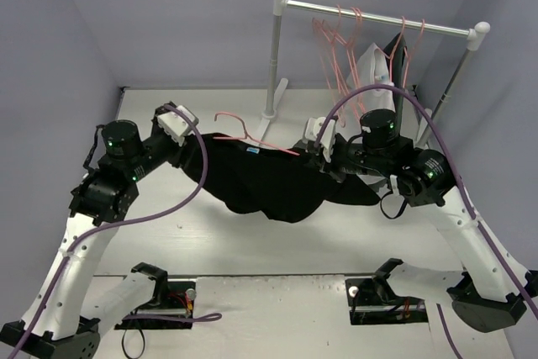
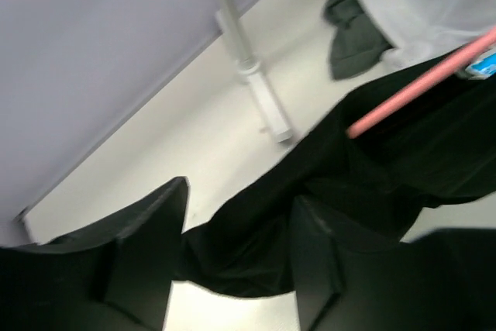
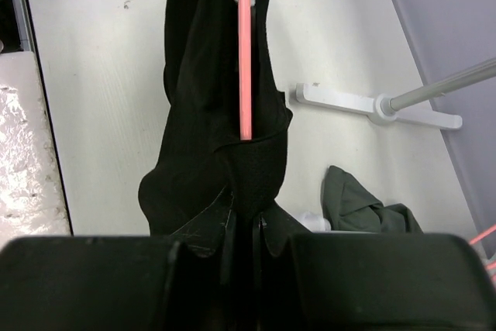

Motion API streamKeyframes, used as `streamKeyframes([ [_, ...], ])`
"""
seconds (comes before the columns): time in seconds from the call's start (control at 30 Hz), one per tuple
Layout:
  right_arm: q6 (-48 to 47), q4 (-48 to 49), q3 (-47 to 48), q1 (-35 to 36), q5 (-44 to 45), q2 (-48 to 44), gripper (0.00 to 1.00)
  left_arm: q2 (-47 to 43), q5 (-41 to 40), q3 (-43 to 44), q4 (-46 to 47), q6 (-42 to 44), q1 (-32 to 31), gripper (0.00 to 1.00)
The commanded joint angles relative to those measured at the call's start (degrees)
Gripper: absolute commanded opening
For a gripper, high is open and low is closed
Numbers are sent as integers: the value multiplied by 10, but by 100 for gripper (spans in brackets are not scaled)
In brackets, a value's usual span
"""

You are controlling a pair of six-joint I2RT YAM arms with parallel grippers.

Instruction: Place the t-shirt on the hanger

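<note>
Right gripper (image 3: 244, 226) is pinched tight on the t-shirt (image 1: 269, 182), and the left gripper (image 2: 236, 257) is opening and letting go of it.
Your black shirt sags slack between both arms over the table (image 1: 252, 241), with the hanger (image 3: 245, 52) wire lying along it. If you stretch or tilt the cloth, I think the wire slides out.

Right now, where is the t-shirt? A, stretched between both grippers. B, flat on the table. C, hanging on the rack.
A: the t-shirt spans from the left gripper to the right gripper, sagging between them.
</note>
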Motion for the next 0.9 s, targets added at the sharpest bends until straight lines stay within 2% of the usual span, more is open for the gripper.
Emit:
streamKeyframes([
  [0.0,22,41,29,-7,13,-10,0,20,-1,54,24,-7,71,56],
  [0.07,32,42,53,-8,22,4,0,26,-17,87,32,-33,85,62],
  [0.2,56,45,136,-9,41,46,0,28,-94,135,55,-96,86,69],
  [0.33,95,49,321,-9,46,143,0,30,-202,248,56,-145,86,74],
  [0.37,111,51,392,-8,47,168,0,32,-212,278,55,-147,85,74],
  [0.47,152,76,527,0,59,222,0,41,-230,332,45,-149,86,74],
  [0.53,195,113,578,1,63,237,0,43,-238,351,41,-150,86,74],
  [0.63,238,145,547,4,21,226,0,33,-235,344,41,-148,86,74],
  [0.73,252,148,499,9,82,204,0,21,-240,329,40,-145,86,74],
  [0.87,272,150,425,8,77,150,0,13,-243,316,32,-146,86,74],
])
